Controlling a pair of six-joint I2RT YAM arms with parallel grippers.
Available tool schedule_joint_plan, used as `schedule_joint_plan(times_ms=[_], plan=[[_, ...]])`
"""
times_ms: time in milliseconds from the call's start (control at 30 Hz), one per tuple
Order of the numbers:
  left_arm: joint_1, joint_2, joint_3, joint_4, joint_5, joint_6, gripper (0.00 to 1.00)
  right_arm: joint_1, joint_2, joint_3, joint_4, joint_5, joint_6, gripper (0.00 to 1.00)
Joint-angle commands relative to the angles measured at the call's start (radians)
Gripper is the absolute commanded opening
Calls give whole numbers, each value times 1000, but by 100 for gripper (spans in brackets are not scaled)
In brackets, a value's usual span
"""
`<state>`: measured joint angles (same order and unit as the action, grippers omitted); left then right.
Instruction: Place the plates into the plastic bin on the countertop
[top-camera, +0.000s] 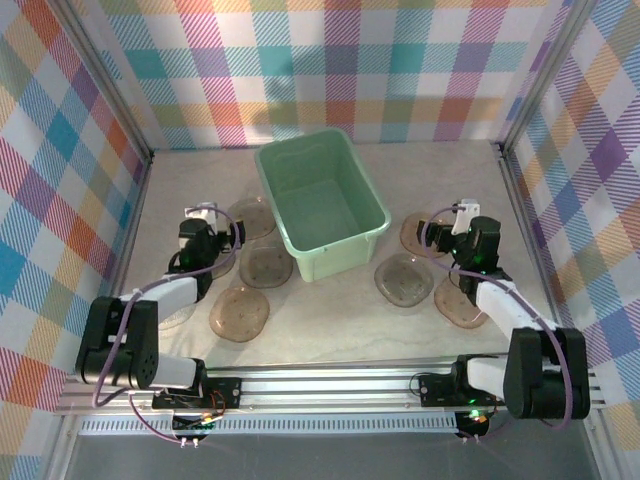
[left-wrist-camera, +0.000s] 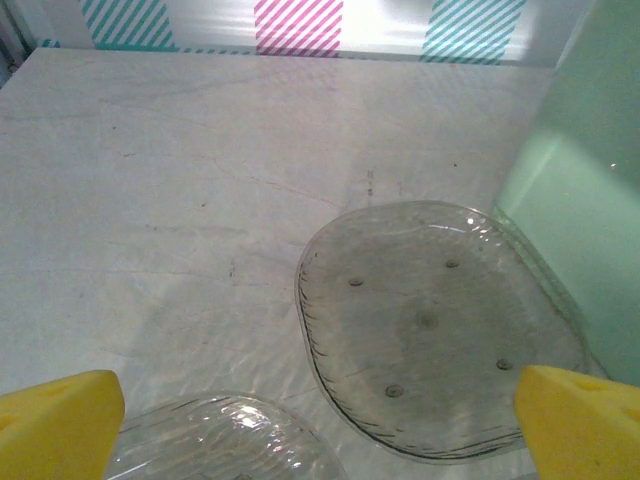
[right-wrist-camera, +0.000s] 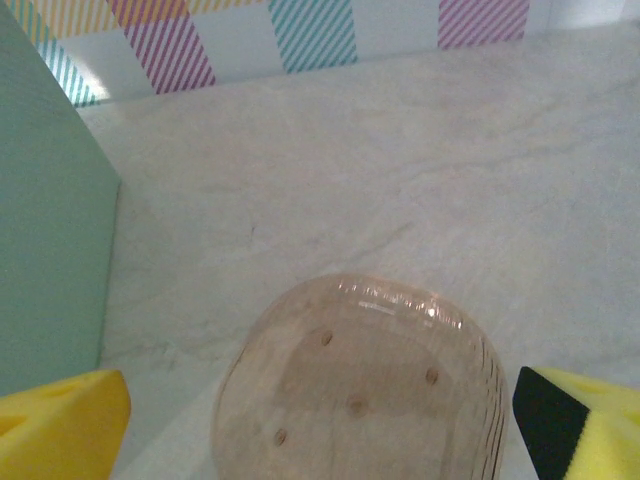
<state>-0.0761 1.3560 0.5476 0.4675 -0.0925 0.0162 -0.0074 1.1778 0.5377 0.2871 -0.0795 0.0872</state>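
Observation:
The mint-green plastic bin stands empty in the middle of the countertop. Smoky plates lie flat around it: five on its left and three on its right. My left gripper hovers open just left of the bin; in the left wrist view a plate lies ahead between the yellow fingertips, another plate under them. My right gripper hangs open over a brownish plate.
Plaid walls close in the back and both sides. The bin wall stands close to each gripper's inner side, on the right in the left wrist view and on the left in the right wrist view. An aluminium rail runs along the near edge.

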Motion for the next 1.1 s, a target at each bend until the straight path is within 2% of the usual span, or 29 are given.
schedule_joint_plan(times_ms=[0, 100, 233, 400, 600, 833, 1067], plan=[[7, -67, 155, -220, 44, -55, 100, -8, -47, 127, -328, -20, 91, 99], [3, -48, 355, -491, 125, -133, 98, -9, -35, 272, -605, 6, 201, 99], [-16, 2, 546, -688, 222, -221, 94, -11, 13, 380, -776, -85, 271, 99], [-54, 28, 671, -822, 280, -277, 94, -64, 83, 421, -801, -198, 295, 96], [-96, 58, 755, -902, 331, -287, 95, -228, 243, 460, -797, -415, 283, 80], [-117, 98, 821, -971, 317, -233, 95, -279, 465, 619, -828, -483, 124, 60], [-117, 150, 935, -1079, 296, -173, 96, -283, 572, 696, -891, -369, -12, 59]])
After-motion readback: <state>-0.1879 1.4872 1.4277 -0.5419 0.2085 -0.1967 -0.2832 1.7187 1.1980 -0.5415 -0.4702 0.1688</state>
